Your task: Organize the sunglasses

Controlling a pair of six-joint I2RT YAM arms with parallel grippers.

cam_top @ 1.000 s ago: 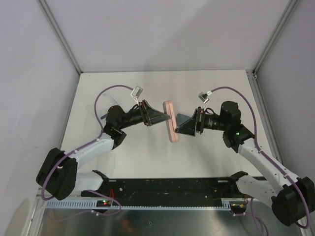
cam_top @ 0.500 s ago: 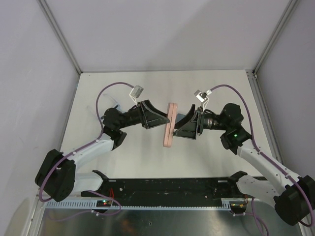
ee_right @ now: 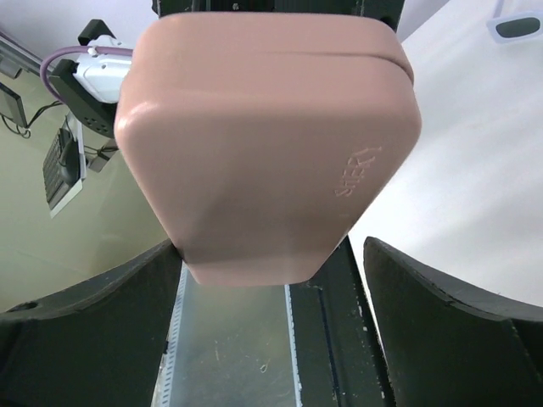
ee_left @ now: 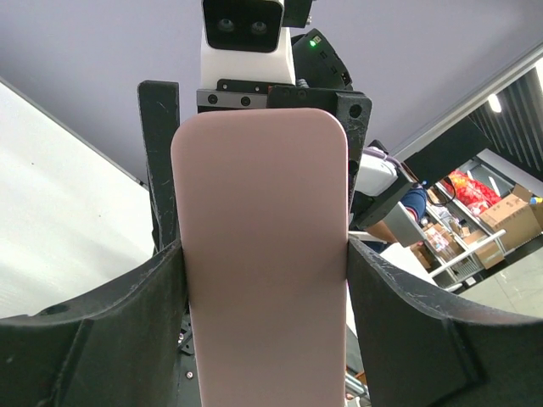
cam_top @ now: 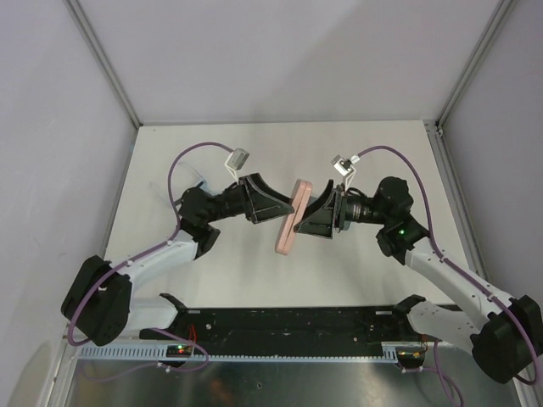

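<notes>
Fingers (ee_left: 144, 322) of left gripper (ee_left: 265, 263) against pink case (ee_left: 259, 195), lower end cropped.

Only one marking found: short embossed mark (ee_right: 361, 170) pressed into broad face of pink case (ee_right: 263, 127), right wrist view, running slantwise near right-hand edge. Same colour as shell, shallow relief; reads as a brief word or logo, letters not legible. Same case in left wrist view: plain face, no print. Cardboard boxes (ee_left: 513, 208) in background of left wrist view: too small and blurred to read. Nothing else legible.
</notes>
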